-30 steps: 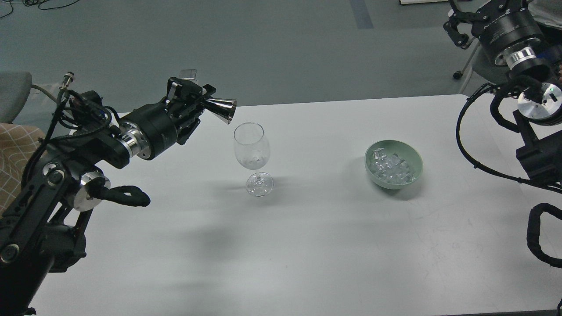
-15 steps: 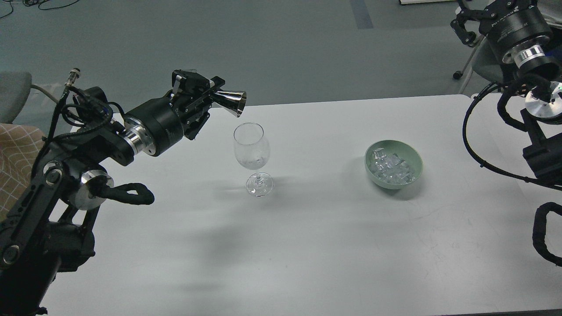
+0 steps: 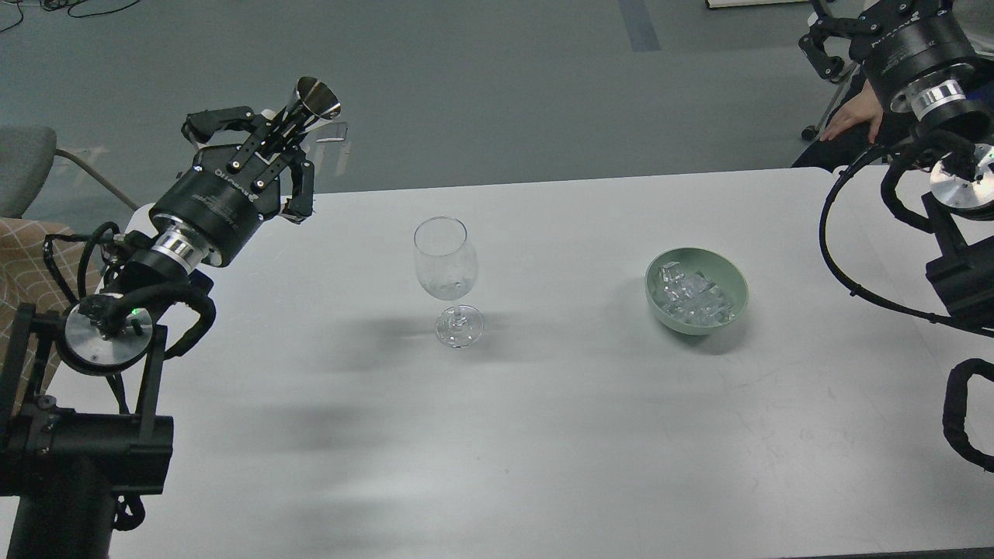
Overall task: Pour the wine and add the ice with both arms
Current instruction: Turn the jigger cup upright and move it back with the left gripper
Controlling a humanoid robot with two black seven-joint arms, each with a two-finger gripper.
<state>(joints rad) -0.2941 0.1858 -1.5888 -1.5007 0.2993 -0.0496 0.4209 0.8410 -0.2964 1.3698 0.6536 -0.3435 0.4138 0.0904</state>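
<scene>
Since prev frame, left tool [image 3: 289, 128], gripping steel jigger [image 3: 314, 99], swings back upright off wine glass [image 3: 446, 260]; right tool [image 3: 835, 39] at edge, state can't tell; ice [image 3: 691, 295] in bowl [image 3: 730, 276] on worktop [image 3: 543, 435].

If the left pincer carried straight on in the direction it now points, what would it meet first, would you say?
Probably nothing on the table. The left pincer, holding a small metal cup, points up and away over the table's far edge toward open floor, well left of the wine glass. Depth is uncertain.
</scene>
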